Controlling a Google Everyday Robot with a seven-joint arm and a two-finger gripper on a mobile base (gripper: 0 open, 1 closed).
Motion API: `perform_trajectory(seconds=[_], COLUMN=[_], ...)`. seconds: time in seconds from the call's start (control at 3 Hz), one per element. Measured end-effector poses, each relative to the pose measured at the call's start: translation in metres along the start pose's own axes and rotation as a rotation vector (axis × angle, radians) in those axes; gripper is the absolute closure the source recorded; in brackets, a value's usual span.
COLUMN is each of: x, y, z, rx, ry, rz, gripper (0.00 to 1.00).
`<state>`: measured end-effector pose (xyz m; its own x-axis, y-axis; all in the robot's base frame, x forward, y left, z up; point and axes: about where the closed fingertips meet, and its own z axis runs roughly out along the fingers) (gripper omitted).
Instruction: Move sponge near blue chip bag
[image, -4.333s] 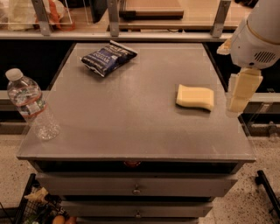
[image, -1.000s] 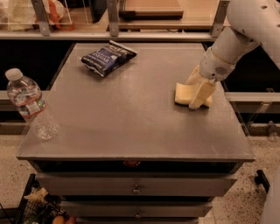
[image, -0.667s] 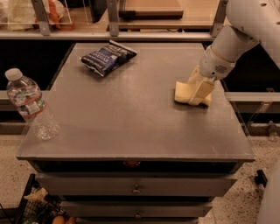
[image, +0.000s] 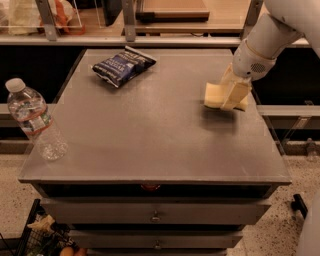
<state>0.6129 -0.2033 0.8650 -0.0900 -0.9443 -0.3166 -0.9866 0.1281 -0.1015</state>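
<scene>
The pale yellow sponge (image: 212, 95) is at the right side of the grey table (image: 150, 140), held slightly above the surface with a shadow under it. My gripper (image: 231, 94) comes down from the upper right and is shut on the sponge, with one cream finger across its front. The blue chip bag (image: 123, 65) lies at the far left of the table top, well apart from the sponge and to its left.
A clear plastic water bottle (image: 36, 121) stands at the table's left front edge. Shelving with a rail runs behind the table. Drawers sit below the table top, and a wire basket (image: 35, 235) is on the floor at the lower left.
My gripper came in from the right of the table onto the sponge and closed on it. The sponge has risen slightly off the table. The bag and bottle have not moved.
</scene>
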Motion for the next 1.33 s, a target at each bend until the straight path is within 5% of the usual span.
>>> perform_trajectory(seconds=[0.67,1.0,1.33], x=[-0.002,-0.003,-0.027], y=[-0.025,-0.026,-0.051], z=[-0.071,-0.070,-0.074], rx=[0.183,0.186,0.239], ry=[0.095,0.093,0.065], rz=[-0.039,-0.039,-0.121], gripper=[1.00,1.00,1.00])
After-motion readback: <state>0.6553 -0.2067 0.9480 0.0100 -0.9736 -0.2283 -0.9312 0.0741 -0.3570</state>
